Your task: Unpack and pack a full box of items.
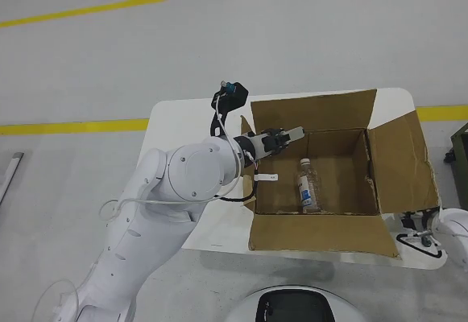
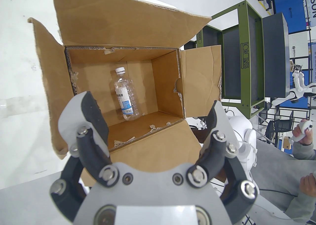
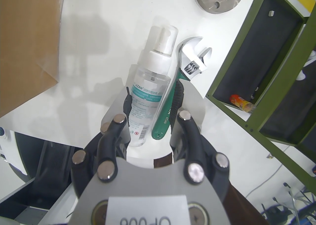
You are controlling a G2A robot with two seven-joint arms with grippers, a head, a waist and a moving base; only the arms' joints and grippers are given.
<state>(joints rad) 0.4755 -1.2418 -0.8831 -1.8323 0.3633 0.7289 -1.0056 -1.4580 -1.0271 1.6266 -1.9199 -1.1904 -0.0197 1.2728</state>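
Box (image 1: pixel 334 143) mouth open, flaps (image 1: pixel 314 109) splayed outward; room either side of lone bottle (image 1: pixel 306 185) on floor.

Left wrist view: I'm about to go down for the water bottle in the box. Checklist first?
1. Left gripper open: ok.
2. Box flaps folded out: ok.
3. Water bottle lying alone on the box floor: ok.
4. Left gripper centred over the bottle: not ok, it is at the box rim.
5. Right gripper away from the box opening: ok.
6. Right gripper's hold on spray bottle and wrench: cannot tell.
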